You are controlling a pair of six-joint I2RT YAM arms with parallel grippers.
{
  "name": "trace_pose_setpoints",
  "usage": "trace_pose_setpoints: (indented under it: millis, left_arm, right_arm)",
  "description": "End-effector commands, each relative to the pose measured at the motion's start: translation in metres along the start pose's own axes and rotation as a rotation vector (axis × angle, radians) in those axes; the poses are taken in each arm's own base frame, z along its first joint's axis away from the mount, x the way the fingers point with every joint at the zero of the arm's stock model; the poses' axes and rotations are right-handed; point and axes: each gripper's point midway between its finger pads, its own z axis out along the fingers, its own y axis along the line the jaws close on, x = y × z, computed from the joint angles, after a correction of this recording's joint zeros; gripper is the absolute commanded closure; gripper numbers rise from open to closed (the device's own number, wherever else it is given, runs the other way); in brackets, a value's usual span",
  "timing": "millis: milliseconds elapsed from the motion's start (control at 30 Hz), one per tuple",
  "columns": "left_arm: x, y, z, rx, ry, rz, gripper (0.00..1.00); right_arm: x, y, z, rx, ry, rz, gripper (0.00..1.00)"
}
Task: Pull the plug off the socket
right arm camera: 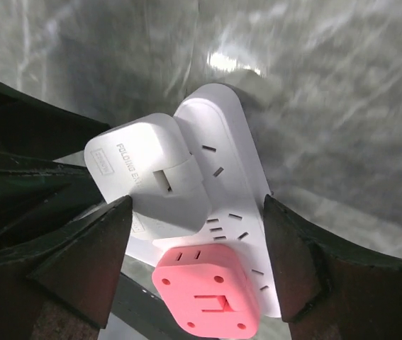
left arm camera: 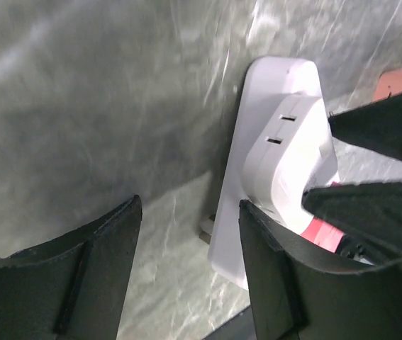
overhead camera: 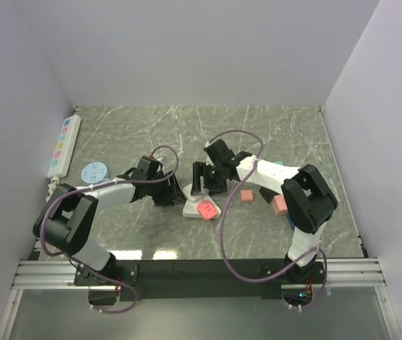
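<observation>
So the white socket (right arm camera: 236,163) is lying flat on the marble worktop (left arm camera: 80,106). The white plug (right arm camera: 151,177) is seated in it, with a pink plug (right arm camera: 208,287) plugged into the socket just beside that one. My left fingers (left arm camera: 101,269) are spread open at the socket's long edge, one over bare worktop and the other overlapping the socket's rim. My right fingers (right arm camera: 87,262) straddle the socket from the opposite side. One is right up against the white plug and the other is at the socket's far edge. Honestly, I can't tell if they're actually pinching anything.
</observation>
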Motion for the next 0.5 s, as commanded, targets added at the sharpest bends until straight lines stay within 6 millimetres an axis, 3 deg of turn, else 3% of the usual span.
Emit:
trace_pose_setpoints:
  millis: [0,133,200,267,400,467]
  left_arm:
    - [0.014,0.009,-0.004,-0.027,0.002,-0.041,0.36]
    - [-0.012,-0.001,-0.028,-0.065,-0.123,-0.049,0.33]
    - [-0.034,-0.007,-0.04,-0.097,-0.205,-0.045,0.32]
    - [-0.04,-0.008,-0.052,-0.126,-0.231,-0.038,0.3]
    - [-0.052,-0.015,-0.067,-0.143,-0.265,-0.026,0.3]
    - [-0.052,-0.018,-0.073,-0.125,-0.282,-0.028,0.29]
  right_arm:
    - [0.003,-0.005,-0.019,0.096,-0.063,-0.014,0.18]
    - [-0.023,-0.024,-0.047,0.252,-0.213,0.022,0.09]
    - [-0.038,-0.027,-0.07,0.31,-0.302,0.016,0.08]
    - [-0.041,-0.024,-0.081,0.304,-0.319,-0.036,0.07]
    - [-0.017,-0.015,-0.094,0.277,-0.247,-0.194,0.09]
    - [0.007,-0.007,-0.094,0.245,-0.205,-0.293,0.09]
